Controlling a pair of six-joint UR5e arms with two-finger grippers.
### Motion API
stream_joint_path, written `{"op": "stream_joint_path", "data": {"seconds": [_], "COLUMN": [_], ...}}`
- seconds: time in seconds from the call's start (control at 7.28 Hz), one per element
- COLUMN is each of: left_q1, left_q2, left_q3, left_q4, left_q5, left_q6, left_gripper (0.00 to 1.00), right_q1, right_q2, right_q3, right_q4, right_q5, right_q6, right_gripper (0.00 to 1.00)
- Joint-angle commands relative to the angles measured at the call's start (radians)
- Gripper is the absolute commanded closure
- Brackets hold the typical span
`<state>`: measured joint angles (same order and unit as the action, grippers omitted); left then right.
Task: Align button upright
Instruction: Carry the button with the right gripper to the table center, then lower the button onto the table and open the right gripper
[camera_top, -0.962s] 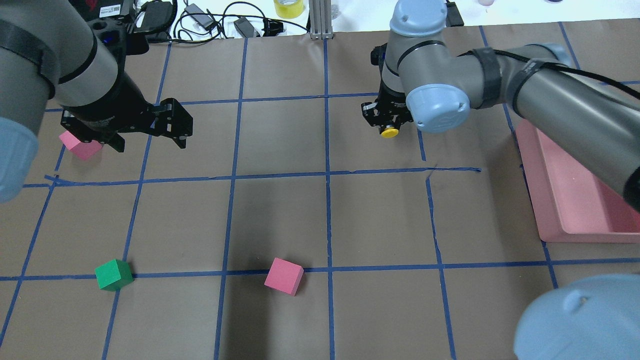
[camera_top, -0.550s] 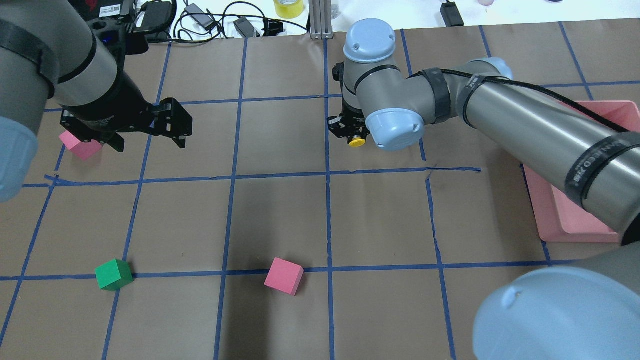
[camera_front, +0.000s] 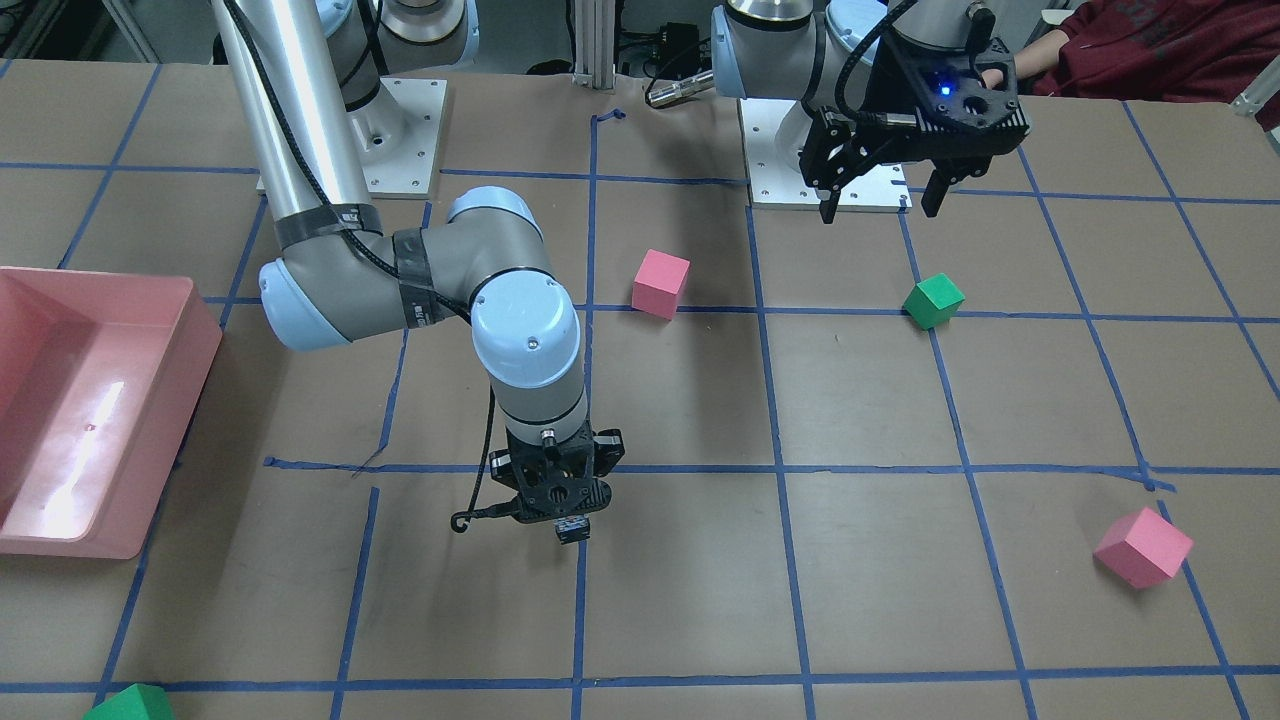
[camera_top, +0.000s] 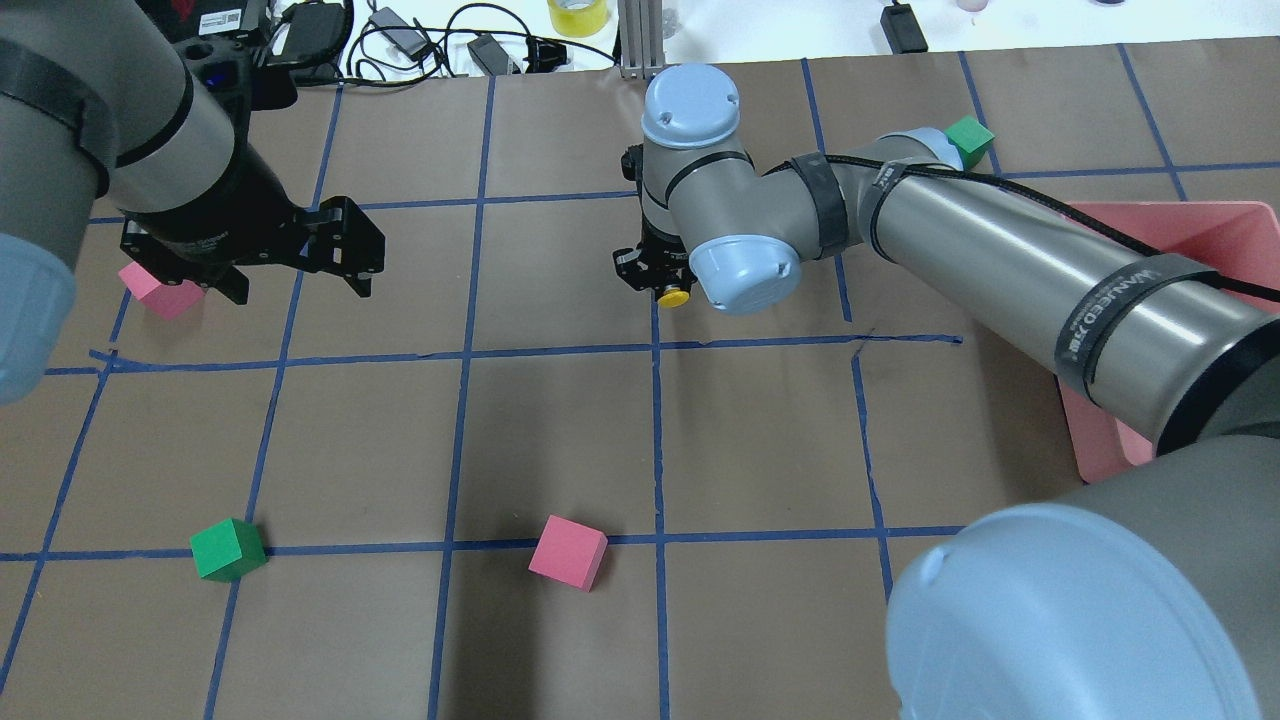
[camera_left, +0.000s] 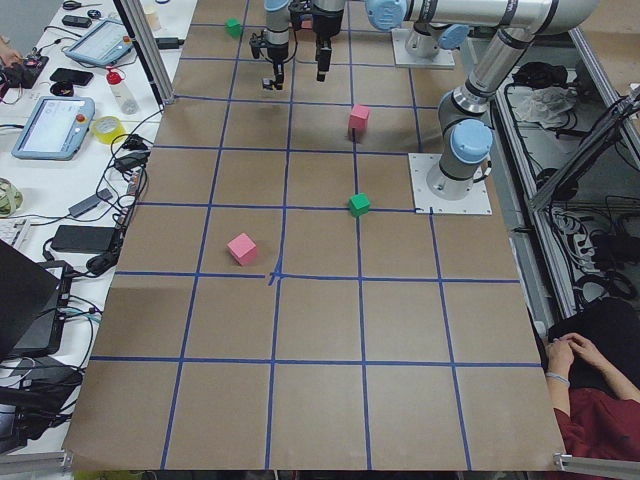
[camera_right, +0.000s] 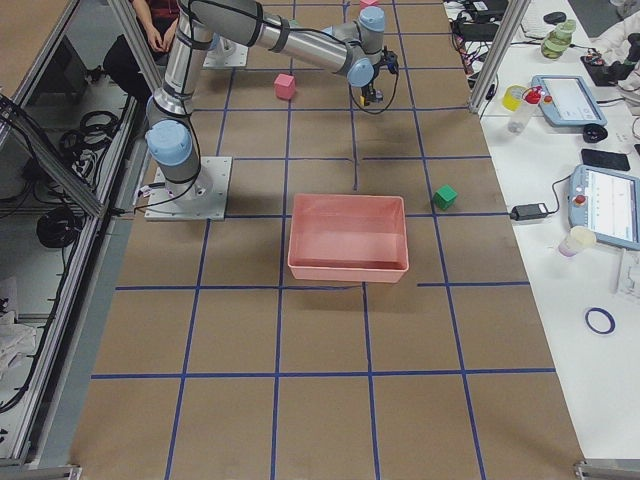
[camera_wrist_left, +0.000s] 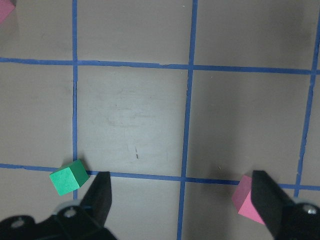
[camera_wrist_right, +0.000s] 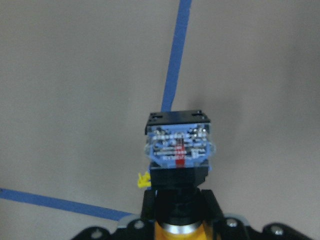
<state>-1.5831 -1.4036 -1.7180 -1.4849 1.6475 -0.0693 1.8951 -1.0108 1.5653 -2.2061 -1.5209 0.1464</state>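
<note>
Right gripper (camera_front: 566, 515) pinches the small yellow-capped, black-bodied push-button switch (camera_wrist_right: 179, 150) near its cap, right over the blue tape line (camera_wrist_right: 175, 60). Likely light, rigid, slick plastic: hold the black barrel. Left gripper (camera_wrist_left: 180, 179): fingers spread, empty.

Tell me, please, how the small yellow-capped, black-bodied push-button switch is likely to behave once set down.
Probably rigid: the yellow-capped push-button switch looks undeformed in the shut right gripper. Its round cap might let it roll if laid sideways; the squarish contact block should resist.
</note>
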Motion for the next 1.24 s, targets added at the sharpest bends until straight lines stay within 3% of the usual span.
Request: {"op": "stream_joint_path", "data": {"seconds": [0.0, 0.55, 1.1], "left_q1": [0.000, 0.000, 0.000], "left_q2": [0.000, 0.000, 0.003], "left_q3": [0.000, 0.000, -0.017], "left_q4": [0.000, -0.002, 0.000], "left_q5": [0.000, 0.000, 0.000], "left_q6": [0.000, 0.002, 0.002], "left_gripper": [0.00, 0.00, 0.00], "right_q1": [0.012, 0.013, 0.013], "right_q2": [0.021, 0.063, 0.064], "right_q3": [-0.002, -0.001, 0.001], "right_q4": [-0.032, -0.038, -0.041], "right_q5": [0.051, 0.096, 0.096], "right_q6": [0.001, 0.085, 0.084], "right_gripper": [1.00, 1.00, 0.75]}}
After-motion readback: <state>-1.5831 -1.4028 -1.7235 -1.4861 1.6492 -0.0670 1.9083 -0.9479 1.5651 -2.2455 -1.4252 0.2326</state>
